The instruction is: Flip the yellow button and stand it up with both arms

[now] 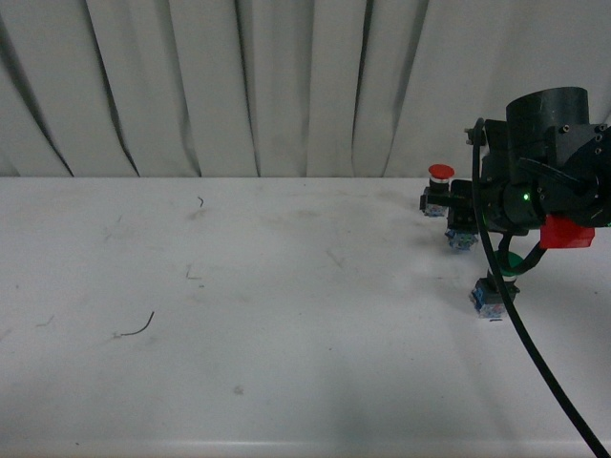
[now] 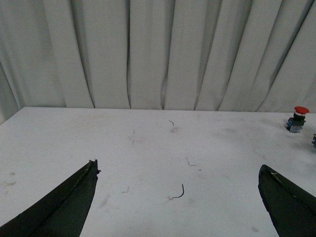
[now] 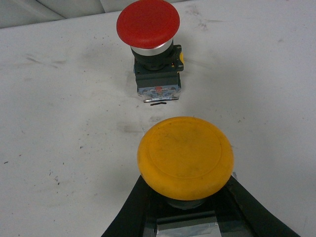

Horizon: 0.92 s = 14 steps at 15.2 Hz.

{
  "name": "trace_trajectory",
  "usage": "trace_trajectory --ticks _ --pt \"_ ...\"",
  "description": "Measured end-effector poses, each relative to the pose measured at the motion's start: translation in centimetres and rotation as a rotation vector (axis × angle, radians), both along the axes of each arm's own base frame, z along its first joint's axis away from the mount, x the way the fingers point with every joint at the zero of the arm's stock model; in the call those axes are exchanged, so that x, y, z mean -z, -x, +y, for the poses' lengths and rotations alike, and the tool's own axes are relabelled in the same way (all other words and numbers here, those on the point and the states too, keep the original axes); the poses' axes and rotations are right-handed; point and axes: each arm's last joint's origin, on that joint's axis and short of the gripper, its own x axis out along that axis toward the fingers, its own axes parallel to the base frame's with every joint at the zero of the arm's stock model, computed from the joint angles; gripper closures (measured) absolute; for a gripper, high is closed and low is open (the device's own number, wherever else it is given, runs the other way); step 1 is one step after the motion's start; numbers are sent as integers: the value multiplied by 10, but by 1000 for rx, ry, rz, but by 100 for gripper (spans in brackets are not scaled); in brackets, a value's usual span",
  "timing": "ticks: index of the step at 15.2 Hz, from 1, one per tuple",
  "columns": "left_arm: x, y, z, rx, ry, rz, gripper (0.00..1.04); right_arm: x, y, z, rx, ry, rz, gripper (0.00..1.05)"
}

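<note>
- Gripping the yellow button below its cap, our right end effector holds it near the red button.
- Our left end effector is spread wide.
- We judge it light, rigid, slick-capped; the collar suits grasping.

The right arm was a bulky black assembly with a rounded cylindrical joint housing at its top. A small green indicator light glowed on its body, and a red block was mounted below it. A black cable ran from the arm toward the near right. The left gripper's fingers were matte black, tapered wedges with scuffed tips.
</note>
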Motion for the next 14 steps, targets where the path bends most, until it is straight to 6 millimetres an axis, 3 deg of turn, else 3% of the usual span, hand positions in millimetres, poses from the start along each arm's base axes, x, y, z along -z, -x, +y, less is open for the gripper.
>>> trace_trajectory --ticks 8,9,11,13,14 --pt "0 0 0 0 0 0 7 5 1 0 -9 30 11 78" --pt "0 0 0 0 0 0 7 5 1 -1 -11 33 13 56" --pt "0 0 0 0 0 0 7 5 1 -1 -11 33 13 30" --pt "0 0 0 0 0 0 7 5 1 -1 -11 32 11 10" --pt "0 0 0 0 0 0 7 5 1 -1 -11 31 10 4"
